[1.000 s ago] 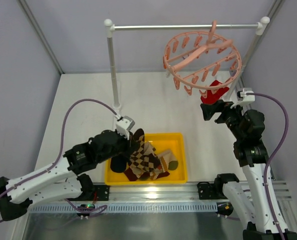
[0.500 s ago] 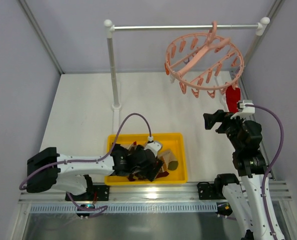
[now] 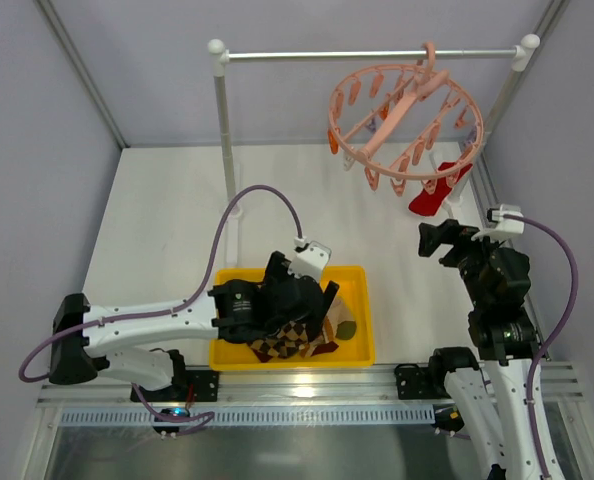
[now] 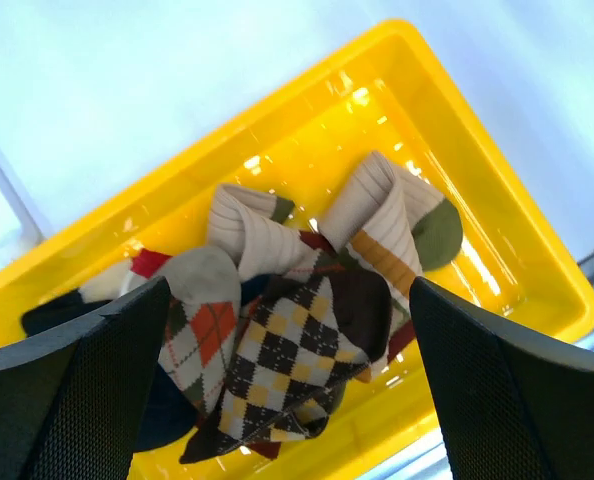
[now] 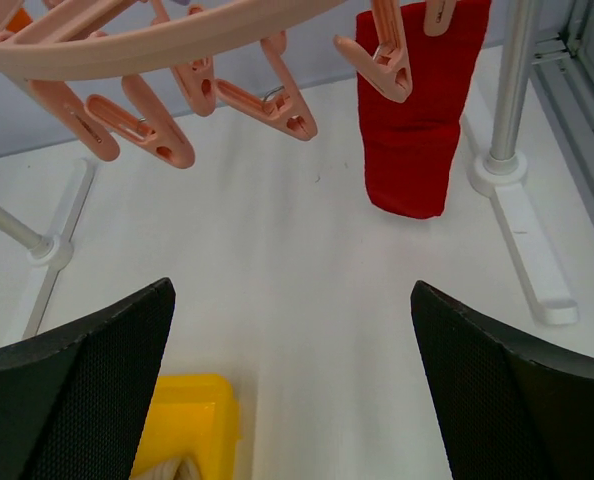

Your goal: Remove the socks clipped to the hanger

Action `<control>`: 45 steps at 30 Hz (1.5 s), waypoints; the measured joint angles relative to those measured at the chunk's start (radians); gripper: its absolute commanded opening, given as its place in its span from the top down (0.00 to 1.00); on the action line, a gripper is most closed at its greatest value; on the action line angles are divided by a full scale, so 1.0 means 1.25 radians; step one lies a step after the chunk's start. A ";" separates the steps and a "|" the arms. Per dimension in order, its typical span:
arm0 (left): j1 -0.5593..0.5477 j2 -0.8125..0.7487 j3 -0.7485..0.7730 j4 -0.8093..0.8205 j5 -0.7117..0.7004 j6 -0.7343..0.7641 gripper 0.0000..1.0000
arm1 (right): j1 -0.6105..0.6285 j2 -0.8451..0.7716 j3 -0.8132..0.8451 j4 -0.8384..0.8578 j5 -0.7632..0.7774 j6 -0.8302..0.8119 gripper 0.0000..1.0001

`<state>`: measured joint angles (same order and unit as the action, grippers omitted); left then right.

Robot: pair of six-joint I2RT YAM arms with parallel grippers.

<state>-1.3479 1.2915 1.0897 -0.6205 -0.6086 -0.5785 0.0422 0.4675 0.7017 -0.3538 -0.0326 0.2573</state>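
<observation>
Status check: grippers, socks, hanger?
Left gripper open, empty, over socks in yellow bin. Right gripper open, facing hanger. One red sock clipped there. Path clear.

Pale grey walls, white tabletop

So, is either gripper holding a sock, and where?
Nothing is held. The left gripper is open over the socks in the yellow bin; the right gripper is open, short of the clipped red sock.

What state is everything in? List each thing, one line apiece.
hanger: hooked on the rail, other visible clips empty.
red sock: clipped to the hanger, hanging.
loose socks: piled in the yellow bin.
left claw: open, empty, over the bin.
right claw: open, empty, facing the red sock.
</observation>
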 measured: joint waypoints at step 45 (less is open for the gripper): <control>0.381 0.243 0.094 0.673 0.555 0.119 0.00 | -0.213 0.615 0.001 0.412 0.086 0.114 0.00</control>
<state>-0.8715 1.5948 1.2072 0.2211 0.0856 -0.4301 -0.2245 1.2362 0.7025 0.1616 0.0753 0.3996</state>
